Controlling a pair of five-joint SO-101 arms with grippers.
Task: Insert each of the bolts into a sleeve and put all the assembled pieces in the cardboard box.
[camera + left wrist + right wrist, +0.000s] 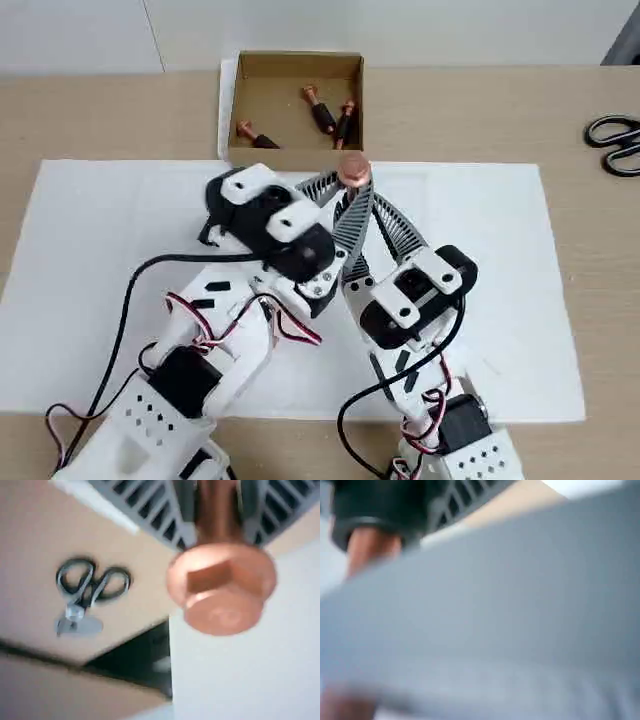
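A copper bolt (353,170) is held up over the white sheet just in front of the cardboard box (229,100), its hexagonal head facing upward. My left gripper (357,192) is shut on the bolt's shank, its two ribbed fingers meeting under the head. In the left wrist view the bolt head (220,585) is close, with the left gripper (216,507) clamped on the shank behind it. My right gripper (335,183) sits right beside the bolt, on its right. Three assembled bolt-and-sleeve pieces (321,112) lie in the box. The right wrist view has a copper piece (367,547) under a dark shape.
A white sheet (100,260) covers the table's middle. Black-handled scissors (615,143) lie on the bare wood at the far right, also in the left wrist view as scissors (90,587). Both arms' bodies and cables crowd the front centre.
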